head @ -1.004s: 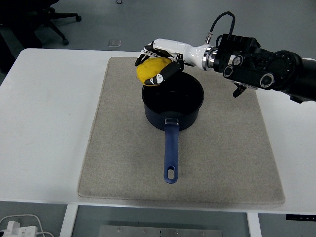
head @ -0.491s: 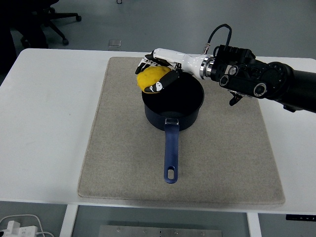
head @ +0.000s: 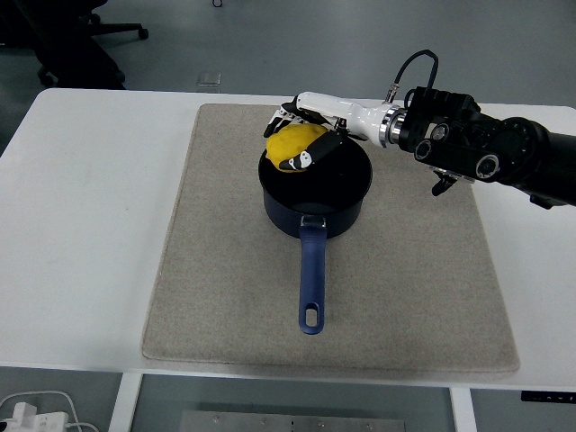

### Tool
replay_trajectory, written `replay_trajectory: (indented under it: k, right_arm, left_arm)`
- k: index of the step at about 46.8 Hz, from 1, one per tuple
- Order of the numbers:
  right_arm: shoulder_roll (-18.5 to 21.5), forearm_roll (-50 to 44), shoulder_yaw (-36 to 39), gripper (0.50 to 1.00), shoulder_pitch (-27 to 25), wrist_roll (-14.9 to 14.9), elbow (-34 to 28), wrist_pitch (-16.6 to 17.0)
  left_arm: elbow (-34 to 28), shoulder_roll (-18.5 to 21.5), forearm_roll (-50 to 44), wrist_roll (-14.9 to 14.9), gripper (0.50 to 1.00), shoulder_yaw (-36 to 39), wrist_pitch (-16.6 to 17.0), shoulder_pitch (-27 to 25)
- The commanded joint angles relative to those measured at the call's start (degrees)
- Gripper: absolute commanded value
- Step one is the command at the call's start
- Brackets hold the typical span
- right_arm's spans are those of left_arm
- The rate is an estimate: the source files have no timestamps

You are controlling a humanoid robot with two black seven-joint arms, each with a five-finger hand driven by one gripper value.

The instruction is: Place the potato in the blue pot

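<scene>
The blue pot [head: 317, 191] stands on the mat near its far middle, its long handle [head: 311, 281] pointing toward the near edge. My right hand [head: 301, 137] comes in from the right and is shut on the yellow potato [head: 292, 144]. The potato is held over the pot's far left rim, partly above the opening. The thumb lies across the potato's front and the fingers wrap its back. The left arm is out of view.
A grey mat [head: 216, 270] covers the middle of the white table [head: 81, 225]. Office chair bases show on the floor beyond the table's far edge. A white cable and plug lie below the table's near left corner.
My right hand has carried the potato to the right and slightly down, from outside the pot's far left rim to above the pot's opening.
</scene>
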Motion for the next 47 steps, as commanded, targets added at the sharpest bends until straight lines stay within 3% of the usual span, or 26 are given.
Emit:
replay_trajectory:
  k: [1, 6, 19, 30, 34, 44, 47]
  right_arm:
    - [-0.84, 0.02, 0.0, 0.5, -0.16, 0.0, 0.11, 0.71]
    - [-1.45, 0.02, 0.0, 0.525, -0.16, 0.0, 0.11, 2.11]
    - [-2.16, 0.19, 0.0, 0.705, -0.24, 0.0, 0.29, 2.29]
    - [-2.07, 0.19, 0.09, 0.725, -0.24, 0.0, 0.37, 2.29]
    - [-2.16, 0.28, 0.09, 0.827, -0.24, 0.0, 0.37, 2.29]
    - [-2.51, 0.28, 0.09, 0.844, -0.24, 0.0, 0.37, 2.38]
    - [-2.86, 0.28, 0.09, 0.868, -0.16, 0.0, 0.46, 2.29]
  left_arm:
    - [0.0, 0.0, 0.09, 0.0, 0.996, 0.03, 0.0, 0.0]
    - [0.0, 0.0, 0.09, 0.0, 0.996, 0.03, 0.0, 0.0]
    - [0.0, 0.0, 0.01, 0.0, 0.996, 0.03, 0.0, 0.0]
    - [-0.01, 0.0, 0.1, 0.0, 0.996, 0.03, 0.0, 0.0]
    - [0.0, 0.0, 0.1, 0.0, 0.996, 0.03, 0.0, 0.0]
    - [0.0, 0.0, 0.1, 0.0, 0.996, 0.03, 0.0, 0.0]
    - [0.0, 0.0, 0.01, 0.0, 0.996, 0.03, 0.0, 0.0]
